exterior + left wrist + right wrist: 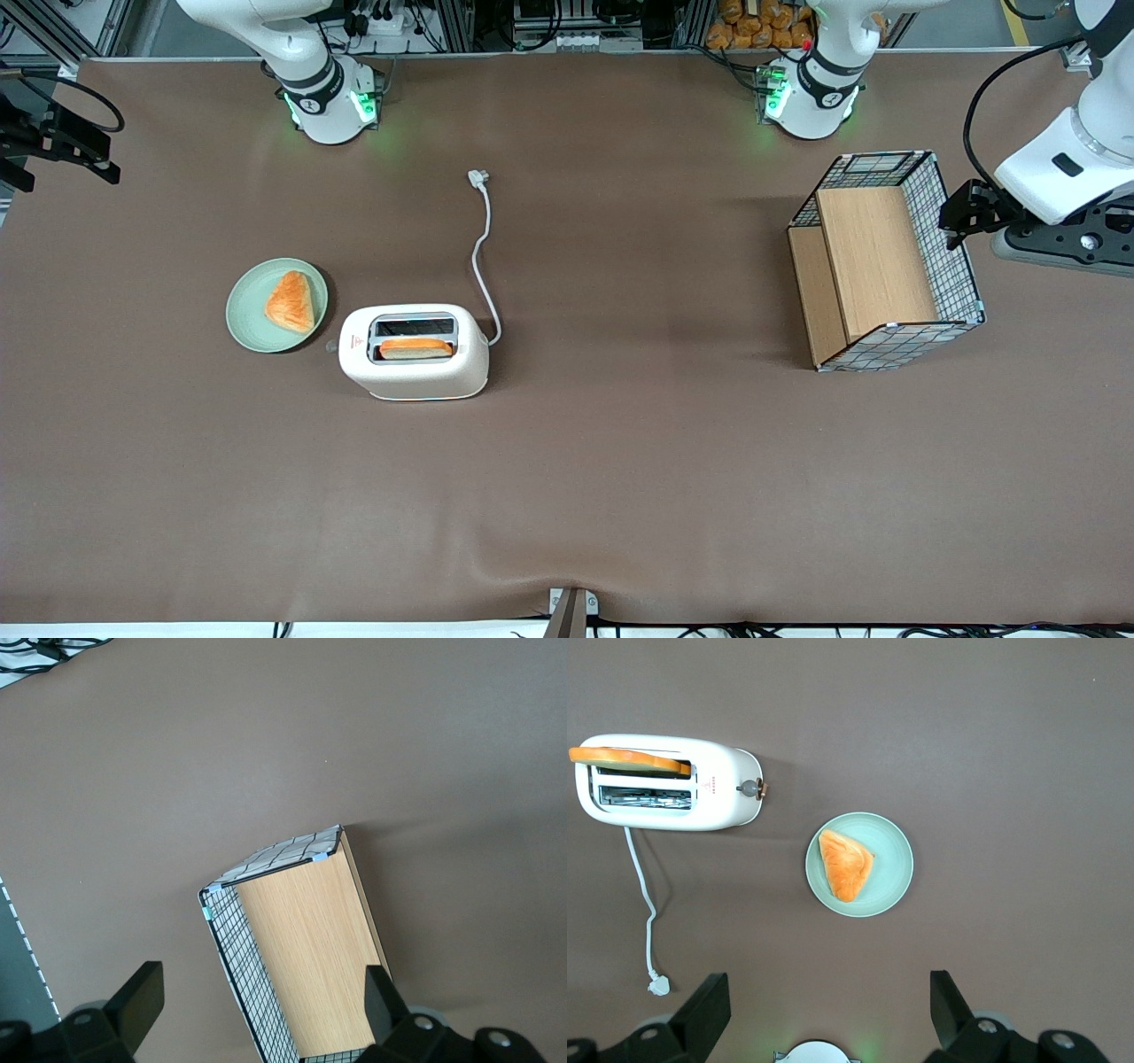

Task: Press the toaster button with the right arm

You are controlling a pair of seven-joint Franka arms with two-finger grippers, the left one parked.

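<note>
Toaster (414,352) mid-table, bread (415,348) in its nearer slot, button (749,788) facing plate (251,324) with pastry (291,302) at toaster's 10 o'clock, gripper (828,1014) spread apart, high above plate, basket (952,257) toward parked arm's end.

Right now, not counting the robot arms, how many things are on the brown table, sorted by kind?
Cream-white two-slot toaster, grey button on its narrow end: 1
Orange bread pieces: 2, a slice in a toaster slot, a triangle on the plate
Pale green round plate: 1
Wire-mesh basket with wooden panels: 1
Total: 5
Black two-finger gripper: open, high above the table.
</note>
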